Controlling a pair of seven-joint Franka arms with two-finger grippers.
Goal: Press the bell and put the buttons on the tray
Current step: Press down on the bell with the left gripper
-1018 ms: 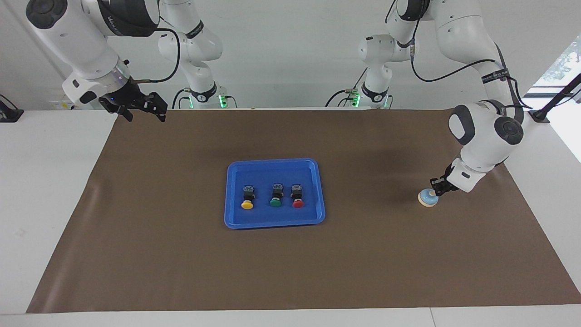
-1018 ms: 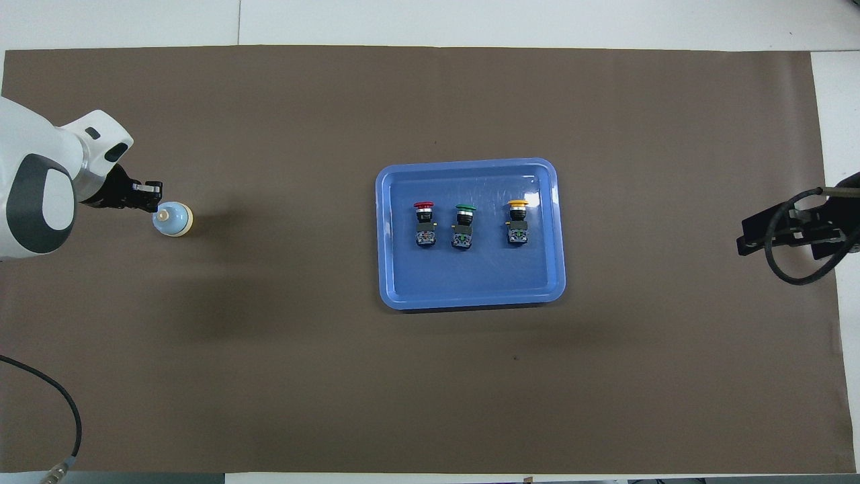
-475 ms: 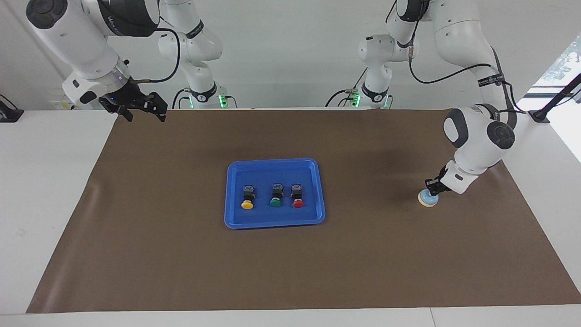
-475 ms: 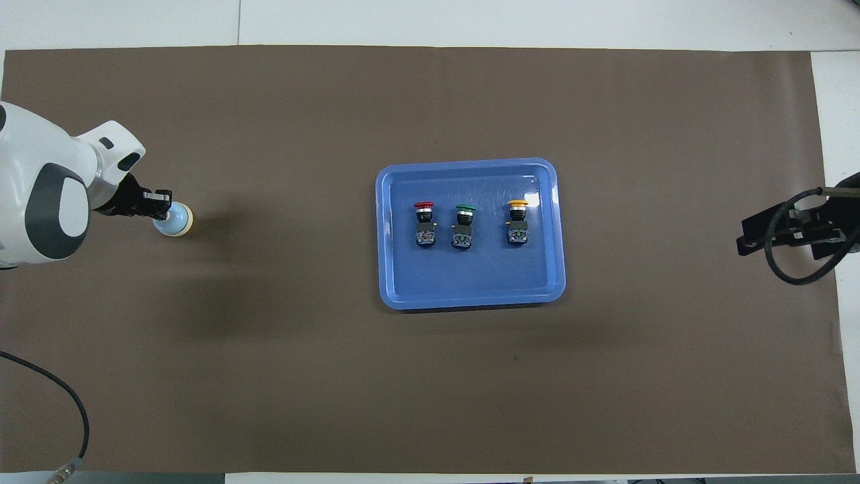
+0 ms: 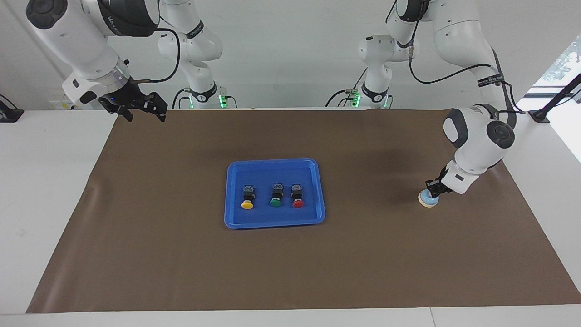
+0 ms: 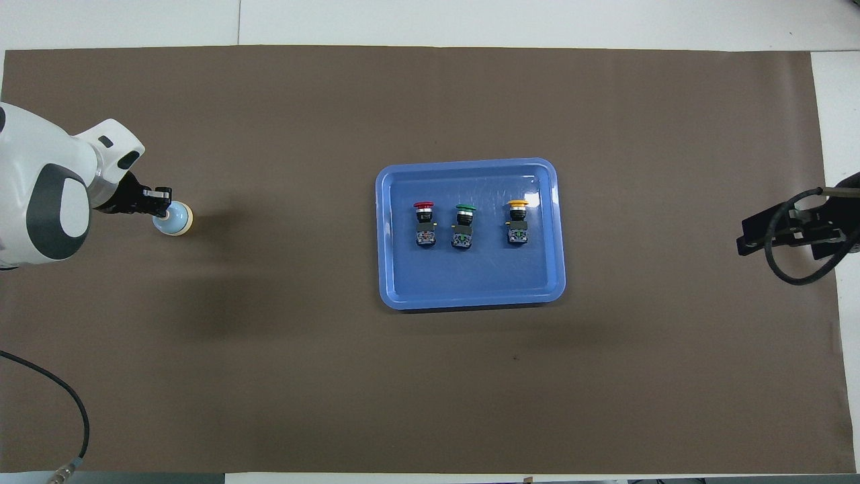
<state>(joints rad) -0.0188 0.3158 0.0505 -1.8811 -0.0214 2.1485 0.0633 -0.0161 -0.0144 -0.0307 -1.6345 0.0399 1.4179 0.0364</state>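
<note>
Near the robots, over the tabletop's edge at the right arm's end, the right gripper waits in the air with its fingers spread, holding nothing. Farther out, mid-tabletop, the tray carries all three buttons in a row, yellow button, green button and red button, so that part looks finished. About level with the tray, toward the left arm's end, the bell sits on the brown mat, and the left gripper, fingers closed and empty, bears on its top. Pressing the bell seems the step in hand, with little left after it
</note>
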